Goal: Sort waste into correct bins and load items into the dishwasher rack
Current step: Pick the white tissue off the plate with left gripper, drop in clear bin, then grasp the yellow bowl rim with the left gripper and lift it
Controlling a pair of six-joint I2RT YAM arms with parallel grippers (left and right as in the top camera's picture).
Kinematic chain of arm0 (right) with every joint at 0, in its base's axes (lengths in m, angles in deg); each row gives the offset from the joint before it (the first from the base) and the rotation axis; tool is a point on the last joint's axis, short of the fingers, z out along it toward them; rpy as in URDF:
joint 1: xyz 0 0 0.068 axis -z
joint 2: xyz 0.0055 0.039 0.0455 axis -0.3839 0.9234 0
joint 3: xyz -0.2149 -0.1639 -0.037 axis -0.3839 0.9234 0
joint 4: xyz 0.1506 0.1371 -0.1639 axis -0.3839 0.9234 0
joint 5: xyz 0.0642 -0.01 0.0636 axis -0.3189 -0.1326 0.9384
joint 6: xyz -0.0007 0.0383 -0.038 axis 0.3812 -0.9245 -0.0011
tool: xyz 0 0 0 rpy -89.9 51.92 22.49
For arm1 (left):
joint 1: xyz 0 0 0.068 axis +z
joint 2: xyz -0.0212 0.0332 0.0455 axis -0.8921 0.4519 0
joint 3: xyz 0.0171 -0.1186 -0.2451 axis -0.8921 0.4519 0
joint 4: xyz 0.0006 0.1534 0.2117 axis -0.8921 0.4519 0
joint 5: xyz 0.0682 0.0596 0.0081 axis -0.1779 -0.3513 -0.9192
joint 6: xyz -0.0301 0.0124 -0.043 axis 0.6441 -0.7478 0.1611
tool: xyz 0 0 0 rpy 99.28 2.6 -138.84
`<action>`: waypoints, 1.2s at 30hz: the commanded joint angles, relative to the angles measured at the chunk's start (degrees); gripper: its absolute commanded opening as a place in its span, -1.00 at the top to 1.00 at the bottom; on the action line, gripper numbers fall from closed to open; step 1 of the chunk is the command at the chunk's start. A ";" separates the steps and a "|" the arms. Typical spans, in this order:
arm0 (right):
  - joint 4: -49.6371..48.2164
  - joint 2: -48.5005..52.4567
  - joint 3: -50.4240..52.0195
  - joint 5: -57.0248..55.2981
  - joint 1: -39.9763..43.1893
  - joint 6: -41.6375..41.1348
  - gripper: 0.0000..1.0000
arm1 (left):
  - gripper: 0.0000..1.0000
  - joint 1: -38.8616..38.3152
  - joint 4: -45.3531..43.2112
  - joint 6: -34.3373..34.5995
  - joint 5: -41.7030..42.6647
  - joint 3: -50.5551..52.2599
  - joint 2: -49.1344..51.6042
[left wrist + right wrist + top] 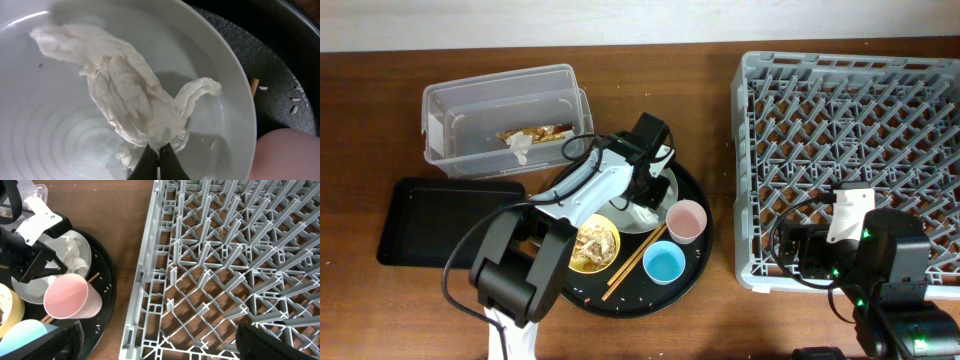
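The crumpled white tissue (135,100) is seen lying inside the pale grey-green plate (45,125), and its lower end is pinched by the left gripper (159,162). The two dark fingers are pressed close together on the paper, so almost no gap is left between them. Most of the tissue is spread upward across the plate floor.

The plate is placed on the round black tray (695,268), together with the yellow bowl (595,245), the pink cup (686,220) and the light-blue cup (663,263). Beige shredded food scraps are held in the yellow bowl. The wooden chopsticks (635,262) are laid on the tray between the bowl and the light-blue cup. A few rice grains (295,100) are scattered on the tray beside the plate.

Behind the round tray, the clear tub (445,115) is seen with brown food scraps (535,132) and a white piece inside. The black rectangular tray (440,220) is set in front of the tub, at the left side of the table.

The right gripper (165,342) is held above the near left corner of the dishwasher rack (850,130). Its fingers are spread wide, and nothing is held between them. No dishes are seen in the rack.
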 commanded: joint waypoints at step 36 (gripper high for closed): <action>0.07 -0.09 -1.09 0.11 -0.28 0.07 -0.97 | -0.05 2.16 20.02 12.26 2.08 5.75 -21.55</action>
